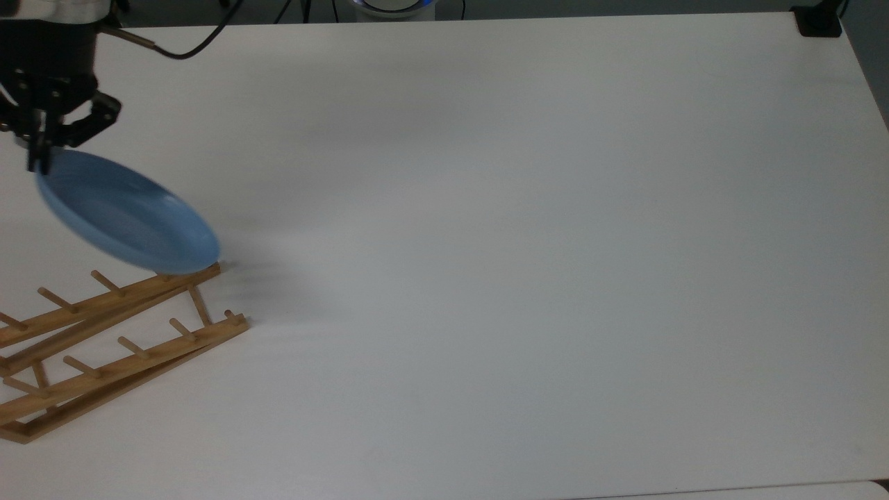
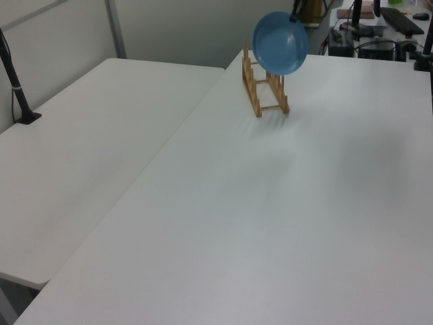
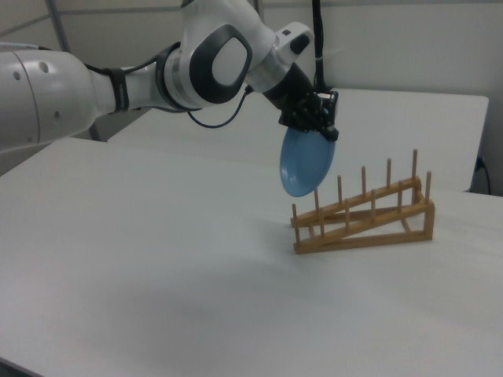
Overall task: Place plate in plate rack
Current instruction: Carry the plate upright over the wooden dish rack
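Observation:
The light-blue plate (image 1: 125, 215) (image 2: 280, 42) (image 3: 304, 165) hangs in the air, tilted steeply, held by its upper rim. My gripper (image 1: 36, 149) (image 3: 322, 129) is shut on that rim, at the top view's far left. The wooden plate rack (image 1: 111, 347) (image 2: 264, 84) (image 3: 365, 216) stands on the white table just below the plate. In the top view the plate's lower edge overlaps the rack's near end. In the right view the plate hovers above and a little left of the rack's lower pegs, not touching them.
The white table (image 1: 521, 243) stretches wide to the top view's right of the rack. A second white table (image 2: 81, 162) adjoins it in the left view. A black stand base (image 1: 819, 21) sits at the far right corner. The arm's cable (image 1: 187, 45) trails behind the gripper.

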Robot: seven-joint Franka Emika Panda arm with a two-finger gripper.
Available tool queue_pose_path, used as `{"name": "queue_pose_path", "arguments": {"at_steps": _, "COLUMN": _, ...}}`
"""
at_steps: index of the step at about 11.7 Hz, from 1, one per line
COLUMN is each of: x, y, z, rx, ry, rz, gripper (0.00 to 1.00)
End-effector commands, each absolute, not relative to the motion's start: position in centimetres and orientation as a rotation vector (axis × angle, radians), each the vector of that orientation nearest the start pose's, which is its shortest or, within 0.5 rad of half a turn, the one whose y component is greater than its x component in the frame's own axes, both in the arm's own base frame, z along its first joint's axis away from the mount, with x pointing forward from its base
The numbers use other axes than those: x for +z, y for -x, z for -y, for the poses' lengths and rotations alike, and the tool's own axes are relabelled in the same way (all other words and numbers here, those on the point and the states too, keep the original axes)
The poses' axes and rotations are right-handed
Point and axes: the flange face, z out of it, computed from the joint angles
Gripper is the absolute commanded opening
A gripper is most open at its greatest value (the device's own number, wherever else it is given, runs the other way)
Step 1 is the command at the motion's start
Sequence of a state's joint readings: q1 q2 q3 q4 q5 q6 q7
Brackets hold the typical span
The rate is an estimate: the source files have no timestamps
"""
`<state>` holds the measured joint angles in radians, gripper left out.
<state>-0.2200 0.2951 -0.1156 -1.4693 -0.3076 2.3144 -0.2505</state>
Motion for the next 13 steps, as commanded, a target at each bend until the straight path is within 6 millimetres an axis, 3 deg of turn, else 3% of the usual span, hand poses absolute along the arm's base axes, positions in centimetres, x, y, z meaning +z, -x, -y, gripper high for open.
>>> {"name": "queue_pose_path", "arguments": {"at_steps": 1, "x": 58.1, "y": -66.1, "z": 22.7, "rx": -0.948, "ry": 3.508, "rz": -0.254, "gripper": 0.0}}
{"name": "queue_pose_path", "arguments": {"at_steps": 4, "x": 58.2, "y": -66.2, "z": 22.4, "rx": -1.123, "ry": 3.553, "rz": -0.552, "gripper": 0.0}}
{"name": "queue_pose_path", "arguments": {"at_steps": 6, "x": 57.7, "y": -66.4, "z": 22.3, "rx": -1.182, "ry": 3.563, "rz": -0.641, "gripper": 0.0}}
{"name": "queue_pose_path", "arguments": {"at_steps": 10, "x": 54.5, "y": -68.1, "z": 21.1, "rx": -1.172, "ry": 3.597, "rz": -0.515, "gripper": 0.0}}
{"name": "queue_pose_path", "arguments": {"at_steps": 13, "x": 50.8, "y": -69.8, "z": 18.9, "rx": -1.115, "ry": 3.646, "rz": -0.383, "gripper": 0.0}}
